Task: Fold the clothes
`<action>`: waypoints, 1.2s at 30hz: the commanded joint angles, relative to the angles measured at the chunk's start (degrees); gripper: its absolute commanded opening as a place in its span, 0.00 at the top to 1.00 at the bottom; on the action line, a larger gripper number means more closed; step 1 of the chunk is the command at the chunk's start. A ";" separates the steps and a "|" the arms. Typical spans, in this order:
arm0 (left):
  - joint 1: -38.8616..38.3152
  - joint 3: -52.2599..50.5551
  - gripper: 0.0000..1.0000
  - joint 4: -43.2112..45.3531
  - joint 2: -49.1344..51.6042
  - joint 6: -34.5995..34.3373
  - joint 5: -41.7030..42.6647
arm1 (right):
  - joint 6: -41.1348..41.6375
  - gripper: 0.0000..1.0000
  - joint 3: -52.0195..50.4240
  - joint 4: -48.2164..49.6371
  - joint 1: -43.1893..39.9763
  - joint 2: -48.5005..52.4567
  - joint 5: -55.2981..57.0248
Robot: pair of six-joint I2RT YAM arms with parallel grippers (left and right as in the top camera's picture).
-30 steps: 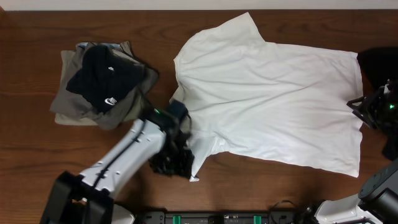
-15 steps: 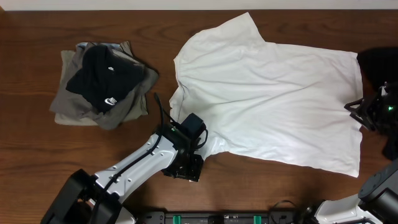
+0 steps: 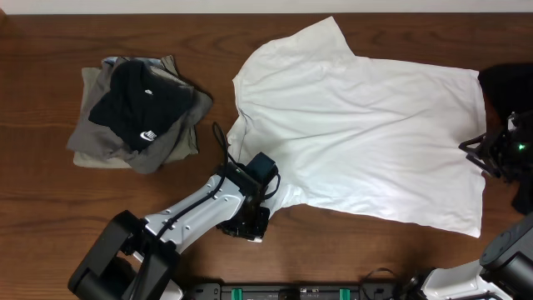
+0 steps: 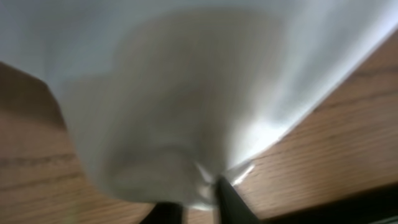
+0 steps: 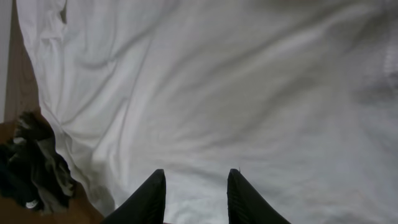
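**White tee lies flat, no fold made – left fingers on the sleeve**

On the wooden table (image 3: 50,208) the white T-shirt (image 3: 366,125) is the biggest thing I see: spread open across the middle and right, both sleeves out, collar end toward the left. I judge it unfolded, so its whole fold is left to do. To the left, well apart from it, the pile of clothes (image 3: 133,112) in khaki, grey and black sits stacked, which looks like finished work. A dark garment (image 3: 504,83) is cut off at the right edge; I can't tell what it is or whether it needs folding.

The left gripper (image 4: 199,199) is pinched shut on the shirt's cloth at the near sleeve (image 3: 283,196), though that wrist view is blurred and the arm hides the sleeve tip from above. The right gripper (image 5: 194,190) hangs at the hem – fingers apart, holding nothing
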 commanded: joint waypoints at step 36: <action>14.69 12.76 0.94 2.84 -11.76 -0.83 -10.97 | 9.62 0.53 -19.02 -1.03 1.05 -0.68 26.60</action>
